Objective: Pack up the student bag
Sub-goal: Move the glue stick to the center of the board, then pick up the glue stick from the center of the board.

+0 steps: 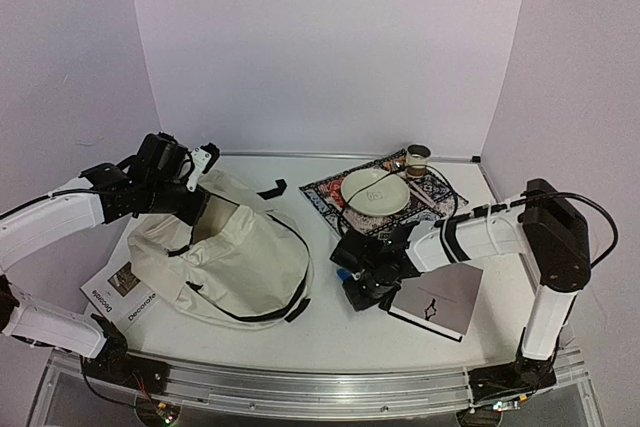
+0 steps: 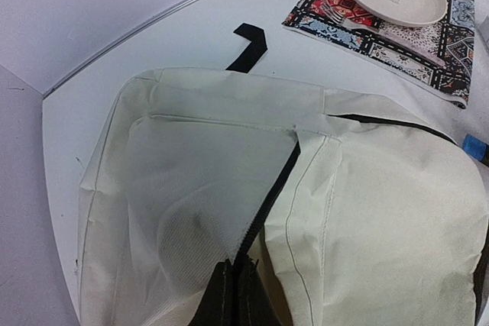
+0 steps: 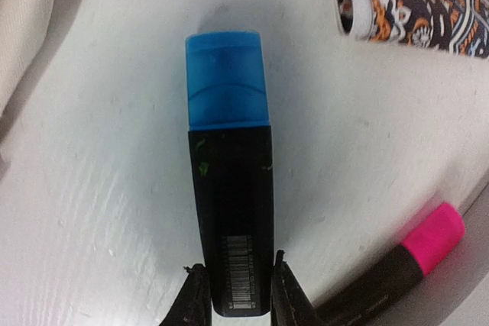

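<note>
White table [image 1: 330,327]: right hand [image 3: 235,280] grips blue highlighter [image 3: 231,188] near student bag [image 1: 245,252] edge.

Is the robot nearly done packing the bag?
Not nearly. Done: the bag is unzipped, and the left gripper seems to hold its top edge up so it gapes. In hand: the right gripper pinches the blue marker, low over the table beside the bag. Left: that marker must go in, and the pink marker and the white notebook lie outside too. I cannot see anything inside the bag.

Even bright light, soft shadows, slightly soft focus.
</note>
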Motion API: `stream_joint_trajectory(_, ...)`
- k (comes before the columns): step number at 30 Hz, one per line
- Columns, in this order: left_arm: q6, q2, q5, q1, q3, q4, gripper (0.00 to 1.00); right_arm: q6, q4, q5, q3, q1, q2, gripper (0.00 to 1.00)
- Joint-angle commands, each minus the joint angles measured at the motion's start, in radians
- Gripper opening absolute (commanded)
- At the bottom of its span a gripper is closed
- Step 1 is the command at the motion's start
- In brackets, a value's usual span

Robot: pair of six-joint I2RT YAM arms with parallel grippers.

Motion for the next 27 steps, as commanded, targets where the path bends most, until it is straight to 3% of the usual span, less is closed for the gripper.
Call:
stream_joint_trajectory(1, 0.008, -0.038, 0.025, 0.002, 0.022, 0.058, 0.0, 0.055, -0.254, -0.036, 0.002, 0.031, -0.023, 0.23)
stream_joint_trajectory(8, 0.009, -0.007, 0.021, 0.0, 0.021, 0.052, 0.0, -0.006, -0.313, -0.004, 0.117, 0.03, 0.051, 0.48)
stream_joint_trajectory(15, 0.009, 0.008, 0.04, 0.002, 0.021, 0.049, 0.0, -0.075, -0.319, -0.078, 0.209, -0.007, 0.159, 0.52)
stream_joint_trajectory(20, 0.005, 0.015, 0.075, 0.001, 0.028, 0.044, 0.0, -0.094, -0.319, -0.121, 0.224, -0.045, 0.18, 0.43)
stream_joint_trajectory(24, -0.03, 0.016, 0.14, 0.0, 0.069, 0.028, 0.0, -0.099, -0.325, -0.135, 0.223, -0.063, 0.156, 0.22)
stream_joint_trajectory(27, -0.076, 0.01, 0.204, 0.0, 0.113, 0.009, 0.0, -0.091, -0.331, -0.14, 0.226, -0.066, 0.118, 0.12)
